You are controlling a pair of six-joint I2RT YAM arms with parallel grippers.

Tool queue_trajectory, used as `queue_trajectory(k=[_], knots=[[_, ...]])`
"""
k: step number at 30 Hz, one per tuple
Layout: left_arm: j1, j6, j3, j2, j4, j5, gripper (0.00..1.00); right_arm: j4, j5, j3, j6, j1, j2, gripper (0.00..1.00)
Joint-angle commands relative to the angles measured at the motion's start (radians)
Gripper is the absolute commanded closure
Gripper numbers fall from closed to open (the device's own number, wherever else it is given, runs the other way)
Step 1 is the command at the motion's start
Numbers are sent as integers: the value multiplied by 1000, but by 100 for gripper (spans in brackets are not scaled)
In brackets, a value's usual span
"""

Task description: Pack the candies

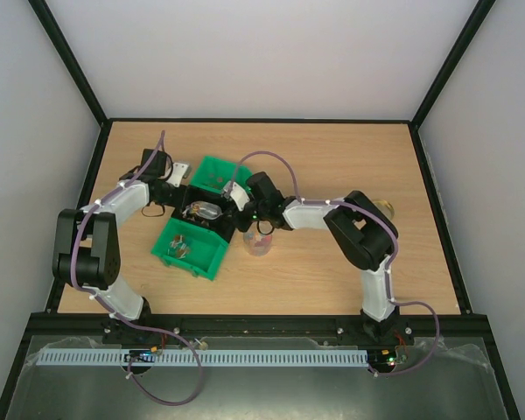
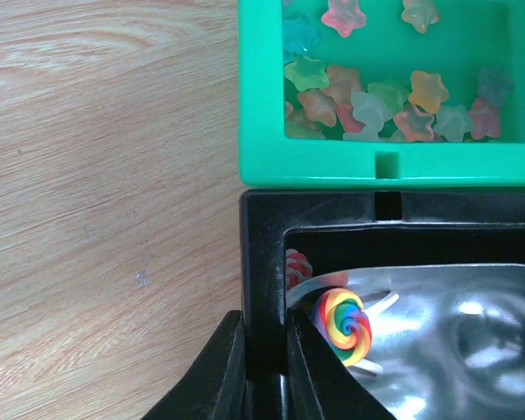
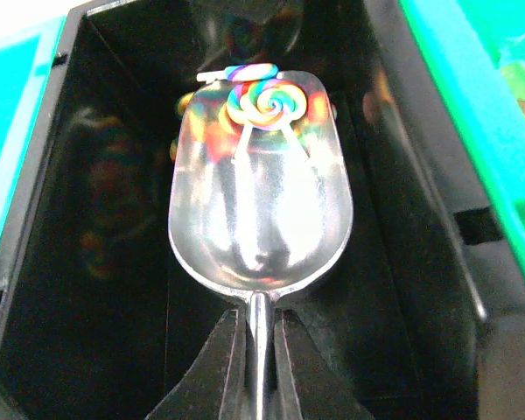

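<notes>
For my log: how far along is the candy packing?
Done: unclear; what the jar holds is too small to tell. In hand: right gripper holds the scoop, a rainbow lollipop on it, in the black bin that the left gripper clamps. Left: tipping it into the jar; star candies in the green bin.

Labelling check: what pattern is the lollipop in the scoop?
Rainbow swirl lollipop; best in right wrist view.
</notes>
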Motion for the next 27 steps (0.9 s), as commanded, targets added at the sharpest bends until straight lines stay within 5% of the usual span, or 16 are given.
queue_trajectory(k=[1, 27], knots=[[-3, 10, -10, 23, -30, 2, 98, 164, -42, -37, 56, -10, -36, 99], [16, -1, 22, 44, -36, 7, 98, 158, -136, -141, 2, -62, -108, 99]])
